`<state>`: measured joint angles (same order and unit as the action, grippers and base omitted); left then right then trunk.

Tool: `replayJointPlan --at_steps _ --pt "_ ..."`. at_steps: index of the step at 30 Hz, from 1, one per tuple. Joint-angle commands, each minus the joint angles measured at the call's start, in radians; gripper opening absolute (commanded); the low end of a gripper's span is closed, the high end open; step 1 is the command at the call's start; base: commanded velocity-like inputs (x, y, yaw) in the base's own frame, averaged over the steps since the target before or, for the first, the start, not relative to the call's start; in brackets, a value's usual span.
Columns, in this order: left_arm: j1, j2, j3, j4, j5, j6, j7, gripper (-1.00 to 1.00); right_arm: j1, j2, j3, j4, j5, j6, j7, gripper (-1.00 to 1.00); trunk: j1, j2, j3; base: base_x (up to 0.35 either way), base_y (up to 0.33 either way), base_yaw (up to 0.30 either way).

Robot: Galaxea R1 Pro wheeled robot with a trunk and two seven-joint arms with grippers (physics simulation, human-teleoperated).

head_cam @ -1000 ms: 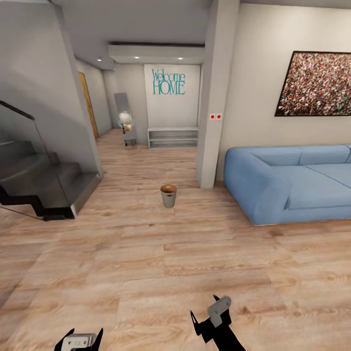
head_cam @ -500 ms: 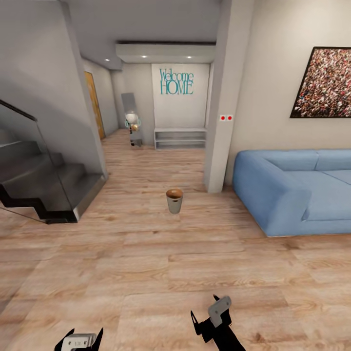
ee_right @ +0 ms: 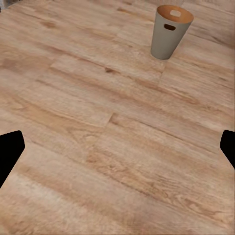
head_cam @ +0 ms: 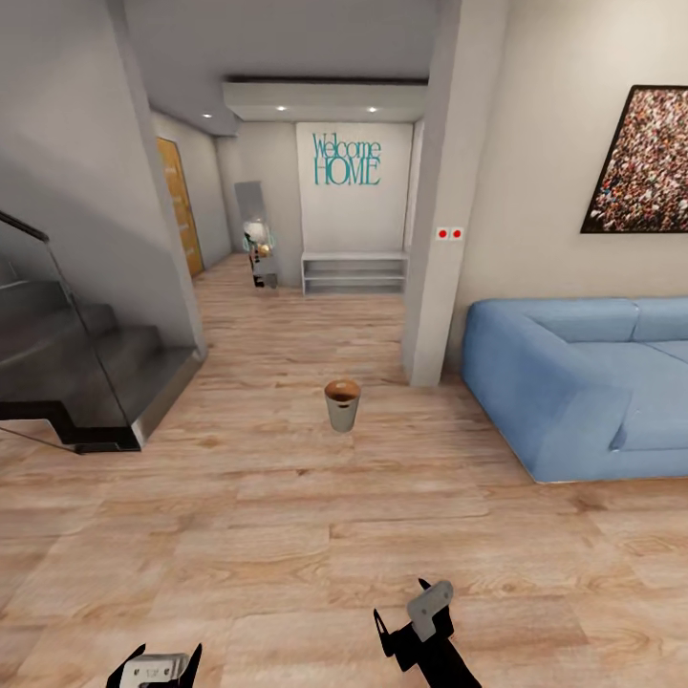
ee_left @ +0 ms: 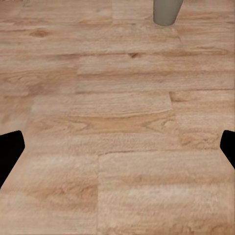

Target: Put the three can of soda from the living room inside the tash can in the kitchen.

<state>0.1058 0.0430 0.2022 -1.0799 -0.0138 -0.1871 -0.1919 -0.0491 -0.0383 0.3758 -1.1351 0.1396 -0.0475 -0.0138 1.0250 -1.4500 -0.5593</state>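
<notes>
Well, the tash can stands on the wood floor at twelve o'clock, probably light and rigid, best gripped at its rim slot, both hands spread wide, holding nothing

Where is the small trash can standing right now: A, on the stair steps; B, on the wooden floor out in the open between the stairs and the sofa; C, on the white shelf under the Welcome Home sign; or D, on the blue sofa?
B: the trash can stands upright on the wooden floor, with the stairs on one side and the blue sofa on the other.
</notes>
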Motion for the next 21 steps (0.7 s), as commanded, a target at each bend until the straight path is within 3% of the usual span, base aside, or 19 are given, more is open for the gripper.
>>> replayJointPlan --at_steps 1,21 --pt "0.0 0.0 0.0 0.0 0.0 0.0 0.0 1.0 0.0 0.0 0.0 0.0 0.0 0.0 0.0 1.0 0.0 0.0 0.0 0.324 0.0 0.0" --pt "0.0 0.0 -0.001 0.001 0.0 0.0 0.0 1.0 0.0 0.0 0.0 0.0 0.0 0.0 0.0 1.0 0.0 0.0 0.0 0.278 0.0 0.0"
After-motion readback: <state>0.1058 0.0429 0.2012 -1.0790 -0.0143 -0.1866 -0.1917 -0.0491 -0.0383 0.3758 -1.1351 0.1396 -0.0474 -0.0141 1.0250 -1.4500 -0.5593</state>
